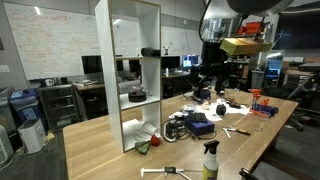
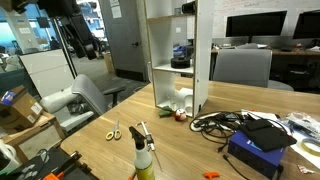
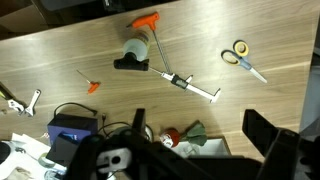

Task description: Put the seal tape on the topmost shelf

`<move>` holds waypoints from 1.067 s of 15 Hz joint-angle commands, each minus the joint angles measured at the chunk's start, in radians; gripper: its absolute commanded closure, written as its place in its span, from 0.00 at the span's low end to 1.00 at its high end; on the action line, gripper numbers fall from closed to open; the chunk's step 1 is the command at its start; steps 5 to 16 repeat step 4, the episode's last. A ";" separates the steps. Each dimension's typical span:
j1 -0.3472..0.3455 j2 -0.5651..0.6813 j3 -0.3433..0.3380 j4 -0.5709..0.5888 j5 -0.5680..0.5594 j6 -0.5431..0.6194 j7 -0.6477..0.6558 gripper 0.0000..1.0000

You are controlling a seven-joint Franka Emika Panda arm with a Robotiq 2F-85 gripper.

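Note:
The seal tape [image 1: 150, 51] is a small dark roll lying on the upper inner board of the tall white shelving unit; it also shows in an exterior view [image 2: 187, 8]. The unit's top board [image 1: 135, 3] sits at the frame's upper edge, above the tape. In the wrist view the unit's white bottom board [image 3: 205, 150] lies below, partly hidden by the gripper body. My gripper [image 3: 196, 114] is open and empty, high above the table. My arm [image 1: 228, 20] hangs well away from the tape.
A larger dark bowl-like item [image 1: 137, 96] sits on a lower board. A green-and-red object [image 3: 185, 133] lies by the unit's foot. A spray bottle [image 3: 135, 50], scissors [image 3: 241, 57], a caliper-like tool [image 3: 190, 85] and cables with a blue box [image 2: 262, 140] lie on the wooden table [image 1: 100, 140].

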 commanded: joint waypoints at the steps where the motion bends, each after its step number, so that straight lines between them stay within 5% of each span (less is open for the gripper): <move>1: -0.023 0.007 0.017 0.005 0.015 -0.002 -0.014 0.00; 16: -0.024 0.019 0.017 0.008 0.014 -0.002 -0.014 0.00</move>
